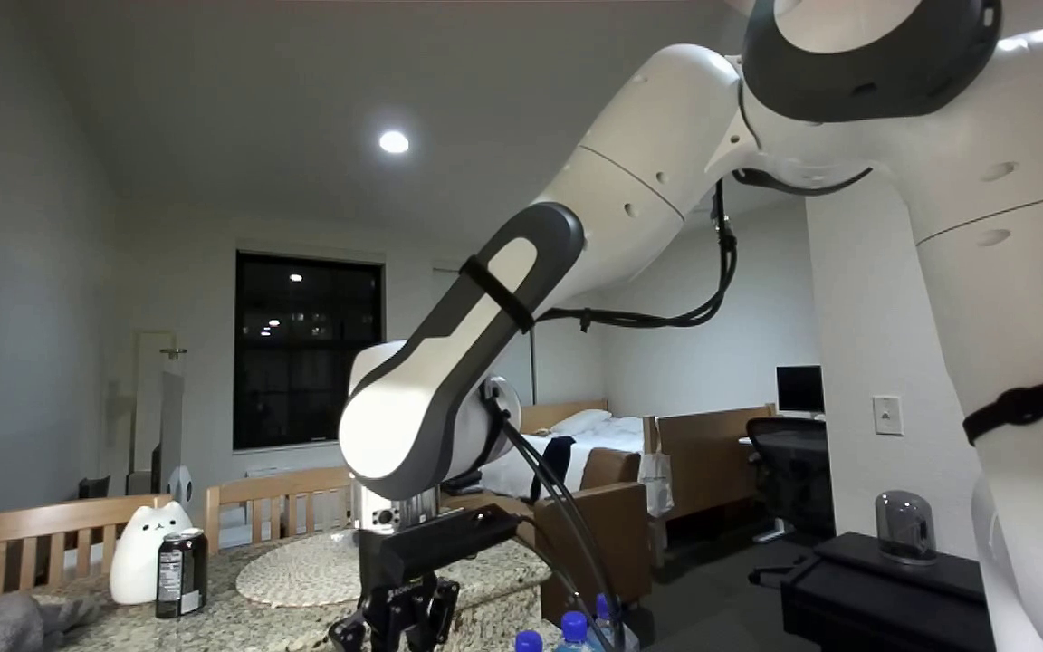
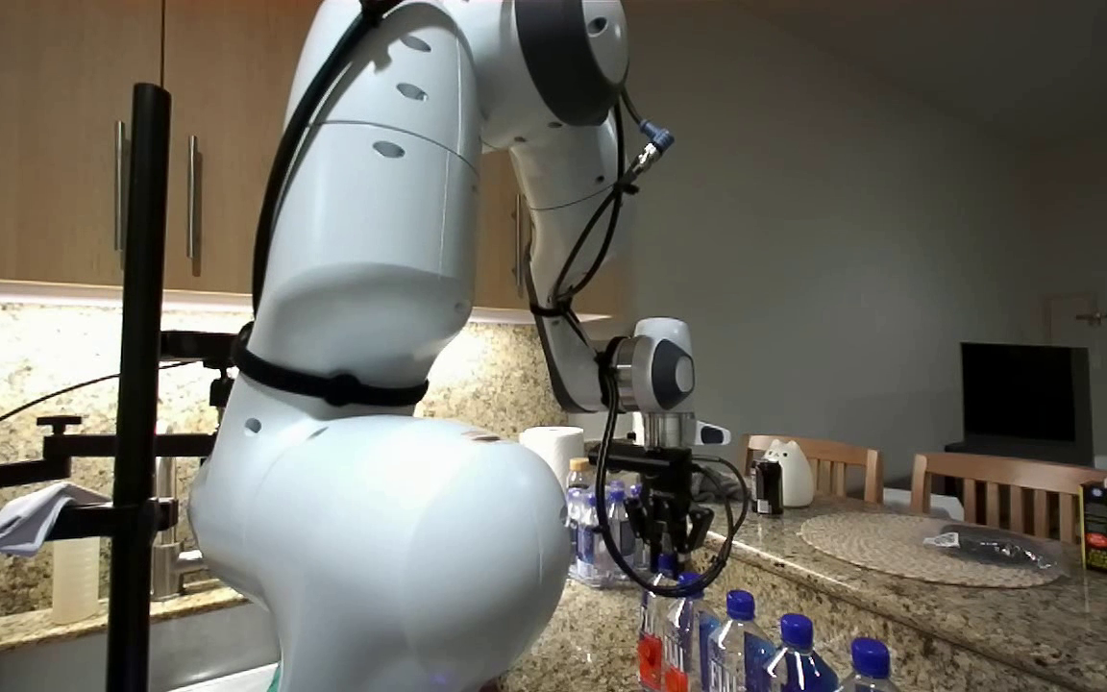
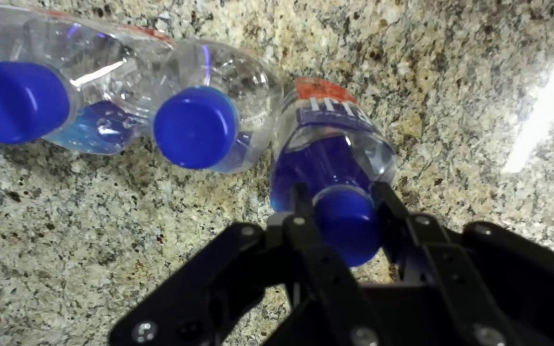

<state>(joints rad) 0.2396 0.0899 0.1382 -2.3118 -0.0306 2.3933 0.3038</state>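
In the wrist view, my gripper [image 3: 343, 192] is shut around the neck and blue cap [image 3: 348, 228] of a clear water bottle [image 3: 325, 154]. One dark finger [image 3: 301, 197] presses on each side just below the cap. The bottle has a blue and red label; its base is hidden, so contact with the counter cannot be told. Another capped bottle [image 3: 195, 127] stands close on the left, with a further one [image 3: 17, 103] beyond it. In an exterior view the gripper [image 2: 671, 538] points down at the far end of a bottle row; elsewhere its fingertips are cut off by the frame.
More bottles [image 2: 741, 634] line up along the lower counter, beside the raised granite ledge [image 2: 832, 601]. A bottle pack [image 2: 602, 533] and paper roll [image 2: 553, 447] stand behind. The ledge bears a woven mat [image 2: 861, 543], black can [image 1: 181, 572], white cat figure [image 1: 146, 552] and carton [image 2: 1101, 529].
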